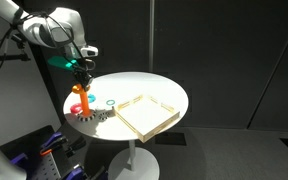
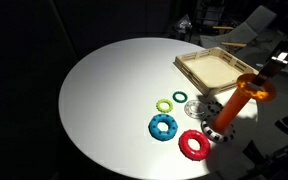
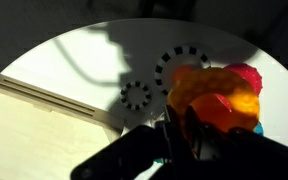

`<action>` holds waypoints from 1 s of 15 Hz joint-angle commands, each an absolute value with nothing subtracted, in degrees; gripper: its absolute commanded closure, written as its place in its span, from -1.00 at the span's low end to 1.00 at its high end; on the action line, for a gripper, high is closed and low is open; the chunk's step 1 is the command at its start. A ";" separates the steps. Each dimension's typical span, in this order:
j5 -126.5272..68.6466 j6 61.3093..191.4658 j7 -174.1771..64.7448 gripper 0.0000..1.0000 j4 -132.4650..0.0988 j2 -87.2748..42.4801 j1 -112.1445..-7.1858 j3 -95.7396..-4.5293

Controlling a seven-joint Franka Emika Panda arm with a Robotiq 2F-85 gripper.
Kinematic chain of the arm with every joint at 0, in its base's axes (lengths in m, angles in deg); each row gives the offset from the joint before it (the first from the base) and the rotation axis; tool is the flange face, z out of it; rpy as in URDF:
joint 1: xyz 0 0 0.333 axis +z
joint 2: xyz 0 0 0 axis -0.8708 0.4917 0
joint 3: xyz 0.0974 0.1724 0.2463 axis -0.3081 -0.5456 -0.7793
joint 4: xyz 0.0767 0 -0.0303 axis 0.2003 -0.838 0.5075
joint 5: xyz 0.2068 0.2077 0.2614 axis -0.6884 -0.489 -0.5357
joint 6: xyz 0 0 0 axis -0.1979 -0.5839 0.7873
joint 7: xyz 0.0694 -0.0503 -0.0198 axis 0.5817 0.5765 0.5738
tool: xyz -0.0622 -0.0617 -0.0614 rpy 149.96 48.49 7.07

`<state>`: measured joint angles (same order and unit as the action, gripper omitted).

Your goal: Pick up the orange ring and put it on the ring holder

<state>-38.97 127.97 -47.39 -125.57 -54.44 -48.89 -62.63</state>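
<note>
The orange ring (image 2: pixel 252 86) is shown atop the ring holder (image 2: pixel 231 112) on the bench (image 2: pixel 104 90). The gripper (image 1: pixel 79 76) opening is nearly shut. Judged light, stiff, smooth; best pinched across 1 rim.

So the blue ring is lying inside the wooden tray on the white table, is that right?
Not quite. The blue ring lies on the white table itself, outside the wooden tray, next to the other loose rings. An exterior view shows it.

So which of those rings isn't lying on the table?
The orange ring, up at the peg top; blue ring, red ring, green ring lie flat.
</note>
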 commanded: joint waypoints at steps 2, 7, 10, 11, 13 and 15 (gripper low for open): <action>-38.11 132.22 -47.90 0.90 -127.26 -55.34 -49.03 -62.98; -38.29 134.90 -47.95 0.90 -127.18 -55.11 -48.81 -63.16; -38.44 136.08 -47.77 0.90 -127.04 -54.71 -48.82 -63.04; -38.53 136.36 -47.62 0.90 -127.04 -54.74 -48.81 -62.96; -38.71 136.65 -47.38 0.90 -126.97 -54.93 -48.73 -62.83; -38.89 136.74 -47.19 0.90 -126.86 -55.24 -48.67 -62.71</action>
